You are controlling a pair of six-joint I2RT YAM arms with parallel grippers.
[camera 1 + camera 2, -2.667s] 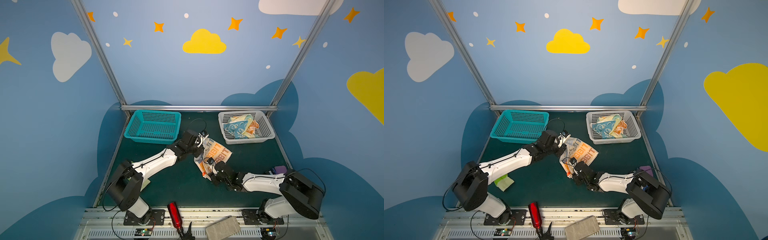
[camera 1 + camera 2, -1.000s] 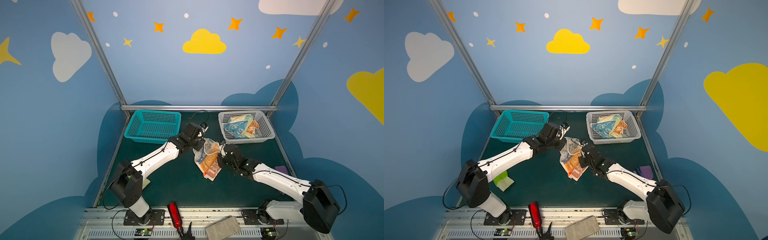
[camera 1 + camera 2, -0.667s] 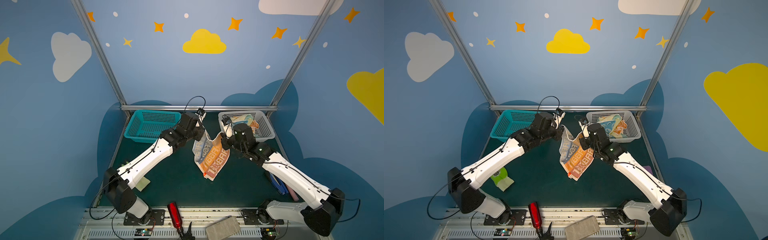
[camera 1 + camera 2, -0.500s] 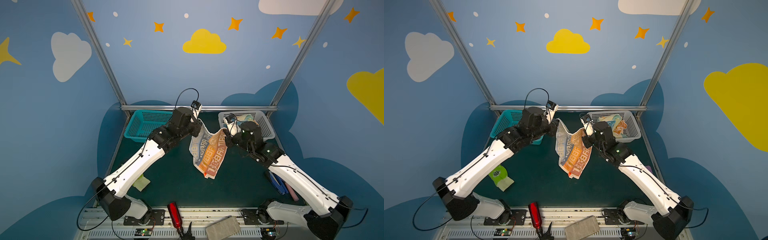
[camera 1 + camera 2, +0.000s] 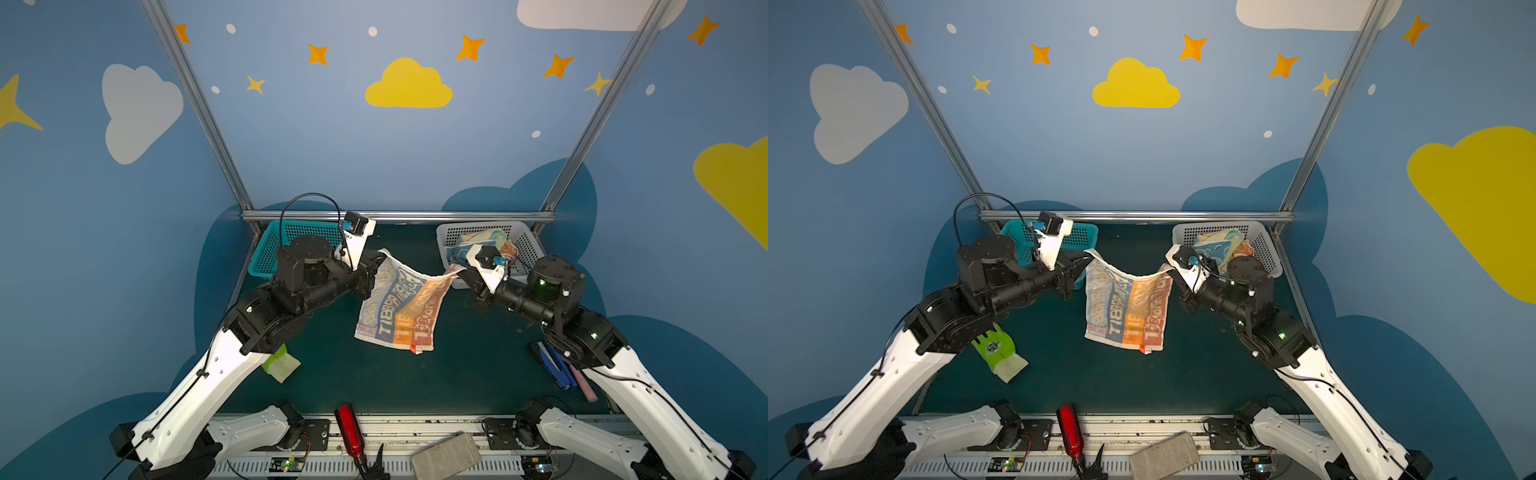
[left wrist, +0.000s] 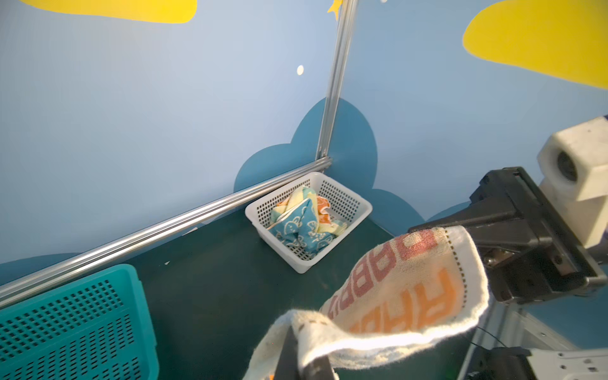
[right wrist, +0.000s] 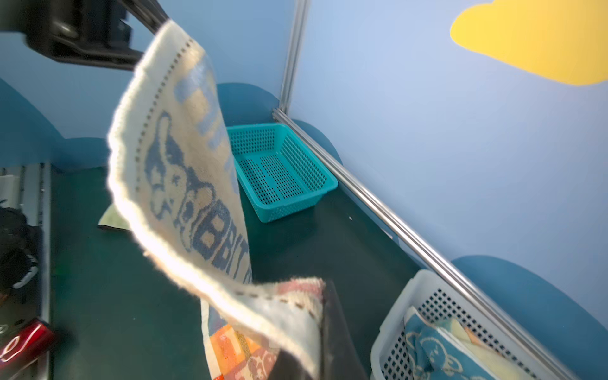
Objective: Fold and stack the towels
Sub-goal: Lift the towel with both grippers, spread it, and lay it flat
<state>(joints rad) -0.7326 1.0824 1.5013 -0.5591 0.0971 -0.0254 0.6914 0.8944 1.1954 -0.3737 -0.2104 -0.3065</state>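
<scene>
**While aloft, cream towel (image 5: 399, 307) was gripped at two corners**

As it hung over the table's (image 5: 374, 386) middle, its upper corners were pinched in the closed left gripper (image 5: 379, 262) and right gripper (image 5: 456, 272). Other towels (image 5: 484, 241) were heaped in the white basket (image 5: 530, 249) at the far right corner.

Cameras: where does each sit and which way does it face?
Top views: high in front, looking down over the table; both arms, towel hung between them.
Left wrist: on left arm, facing the white basket; right end effector shows.
Right wrist: on right arm, facing the teal basket; left end effector shows.
All share the towel.
</scene>
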